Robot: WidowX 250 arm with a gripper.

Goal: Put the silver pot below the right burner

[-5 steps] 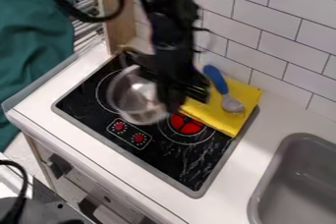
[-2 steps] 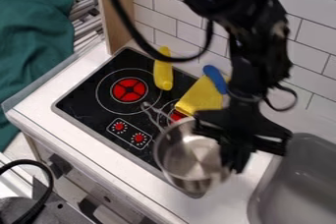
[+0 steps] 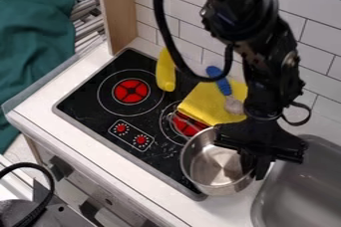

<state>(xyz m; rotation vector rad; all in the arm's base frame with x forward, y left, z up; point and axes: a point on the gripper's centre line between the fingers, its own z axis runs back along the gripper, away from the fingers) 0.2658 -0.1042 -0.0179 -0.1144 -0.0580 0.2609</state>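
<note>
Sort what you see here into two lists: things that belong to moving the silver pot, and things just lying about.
Belongs to the job:
- silver pot
- pincer, at the pot's rim
- right burner, the place marker

Just lying about:
- yellow cloth
- blue-handled utensil, partly on the cloth
- long yellow object
- green fabric

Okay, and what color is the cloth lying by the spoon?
Yellow; the cloth shows best in the camera view.

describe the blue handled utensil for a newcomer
Find the black cooktop; toward the tiled wall lies a yellow cloth. The utensil rests partly on that cloth. Its blue handle and greyish head set it apart from the cloth and the slim yellow object nearby.
</note>
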